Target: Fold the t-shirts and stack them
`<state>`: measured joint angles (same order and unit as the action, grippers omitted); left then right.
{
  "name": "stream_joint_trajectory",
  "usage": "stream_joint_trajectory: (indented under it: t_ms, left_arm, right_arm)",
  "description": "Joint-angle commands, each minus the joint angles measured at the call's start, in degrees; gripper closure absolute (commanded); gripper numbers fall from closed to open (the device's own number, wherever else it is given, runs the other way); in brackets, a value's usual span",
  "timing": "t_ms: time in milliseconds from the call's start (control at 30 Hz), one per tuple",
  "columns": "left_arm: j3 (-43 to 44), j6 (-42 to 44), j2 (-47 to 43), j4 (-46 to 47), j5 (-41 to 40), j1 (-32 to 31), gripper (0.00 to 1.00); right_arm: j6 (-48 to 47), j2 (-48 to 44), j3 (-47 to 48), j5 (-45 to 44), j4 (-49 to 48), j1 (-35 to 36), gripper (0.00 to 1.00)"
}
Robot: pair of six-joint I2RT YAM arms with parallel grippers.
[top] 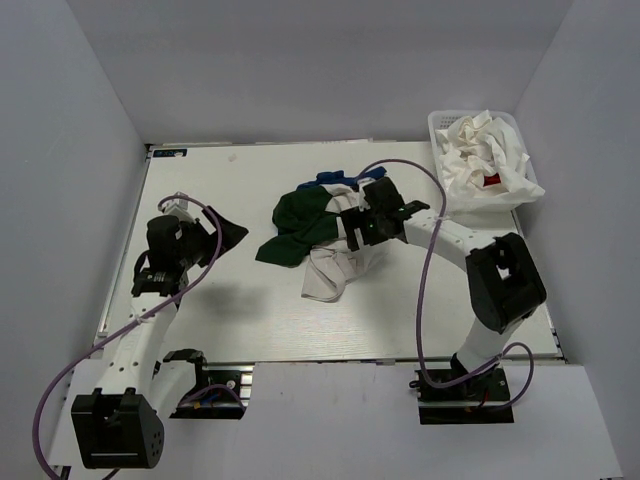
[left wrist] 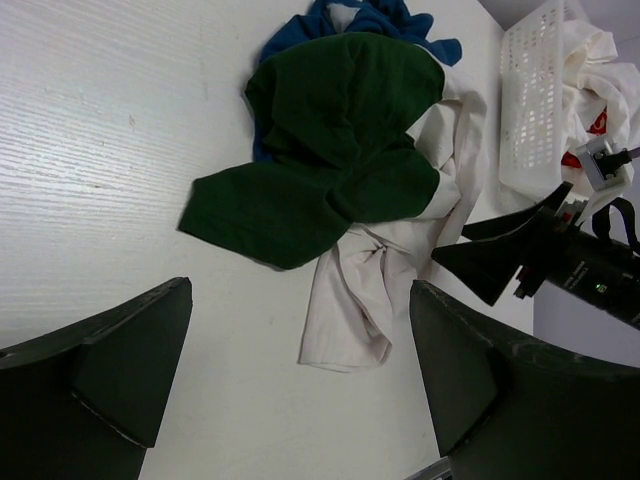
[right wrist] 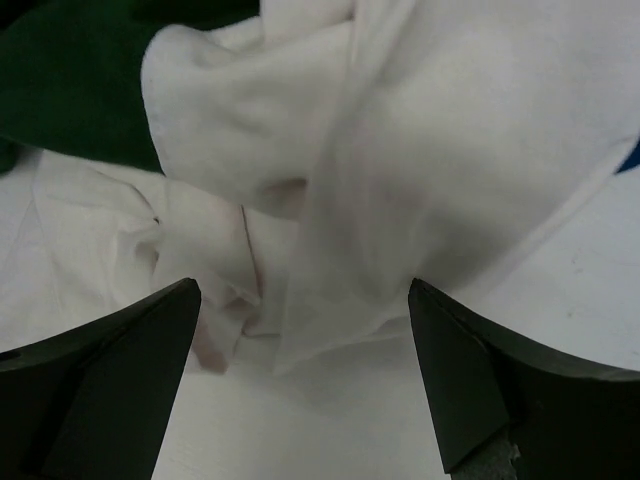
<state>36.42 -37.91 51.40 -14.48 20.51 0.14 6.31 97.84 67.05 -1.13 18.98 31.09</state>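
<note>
Left gripper (top: pixel 225 236) spread wide, empty, over table (top: pixel 200 180). Right gripper (top: pixel 352 228) also wide apart, low over white tee (top: pixel 325 272), gripping nothing. Green tee (top: pixel 300 222) lay partly over it, blue tee (top: pixel 330 180) behind. Basket (left wrist: pixel 530 90) at far right held crumpled white tees (top: pixel 485 160).

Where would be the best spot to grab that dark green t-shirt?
The dark green t-shirt is probably best pinched at its flat corner flap, from above on the robot's left: that part lies alone on the table, clear of the white t-shirt.
</note>
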Motion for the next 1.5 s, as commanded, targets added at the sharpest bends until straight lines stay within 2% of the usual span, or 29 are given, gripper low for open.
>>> stream_joint_trajectory:
  t_ms: [0,100,167,233,267,300,433,533,700,800,867,967,1000,1067,1100,1200,1233,1267,1333,1467]
  left_arm:
    - [0.3,-0.6,1.0,0.2,-0.2,-0.2,0.01]
    - [0.8,-0.6,2.2,-2.2,-0.7,-0.2,0.01]
    - [1.5,-0.6,2.2,-3.0,-1.4,-0.2,0.01]
    - [1.5,-0.6,2.2,-3.0,-1.4,-0.2,0.01]
    - [1.5,-0.6,2.2,-3.5,-2.0,-0.2,0.01]
    - [2.1,-0.6,1.7,-4.1,-2.6,-0.2,0.01]
    - [2.1,-0.6,1.7,-4.8,-5.8,-0.2,0.01]
    - [2.1,-1.1,1.2,-4.8,-5.1,-0.2,0.01]
    - [2.1,-1.1,1.2,-5.4,-5.7,-0.2,0.01]
    - [2.1,-1.1,0.6,-5.4,-6.4,-0.2,0.01]
    - [2.1,-1.1,0.6,-5.4,-6.4,-0.2,0.01]
    - [2.1,-1.1,0.1,-5.9,-7.4,-0.2,0.01]
    - [2.1,-1.1,0.1,-5.9,-7.4,-0.2,0.01]
    - [2.1,-1.1,-0.4,-5.9,-8.1,-0.2,0.01]
    - [2.1,-1.1,-0.4,-6.4,-8.6,-0.2,0.01]
    - [2.1,-1.1,-0.9,-7.0,-9.9,-0.2,0.01]
    - [2.1,-1.1,-0.9,-7.0,-10.5,-0.2,0.01]
    - [2.1,-1.1,-0.9,-7.0,-10.5,-0.2,0.01]
    - [2.7,-1.1,-0.9,-7.5,-11.0,-0.2,0.01]
    - [2.7,-1.1,-0.9,-8.0,-13.1,-0.2,0.01]
  right_arm:
    - [1.5,2.3,0.8,-5.2,-7.4,1.5,0.1]
    - [4.5,6.7,2.8,-14.7,-7.6,2.2,0.14]
    - [5.1,7.8,3.5,-16.9,-9.0,2.2,0.24]
    - [5.6,7.4,4.1,-17.1,-10.4,2.0,0.74]
    - [5.9,6.0,4.2,-17.7,-10.5,2.2,0.97]
    - [6.1,4.2,4.4,-17.4,-10.7,2.1,1.0]
    - [4.9,-2.5,12.0,-15.0,-3.8,2.9,1.0]
    - [3.1,-8.7,14.7,-10.7,-3.9,3.1,1.0]
    - [0.1,-15.0,23.2,-9.7,-3.2,2.7,1.0]
    - [-2.2,-16.7,26.9,-15.5,-6.4,2.7,1.0]
    - [-3.8,-16.5,29.8,-23.7,-9.4,1.9,1.0]
    - [-7.8,-14.0,36.2,-31.0,-13.8,1.0,1.0]
    - [-9.6,-13.2,41.8,-33.0,-14.4,0.3,1.0]
    - [-12.6,-8.8,45.4,-39.1,-18.0,-0.3,1.0]
    - [-17.8,-6.0,51.7,-40.9,-21.5,-1.6,1.0]
    - [-28.0,1.1,60.4,-47.4,-29.7,-4.6,1.0]
    - [-30.7,2.3,63.0,-50.3,-37.5,-5.3,1.0]
    - [-37.9,3.2,63.2,-52.4,-49.6,-6.6,1.0]
    - [-46.7,6.3,65.6,-53.3,-63.3,-10.2,1.0]
    - [-40.6,9.7,70.0,-47.8,-60.2,-17.5,1.0]
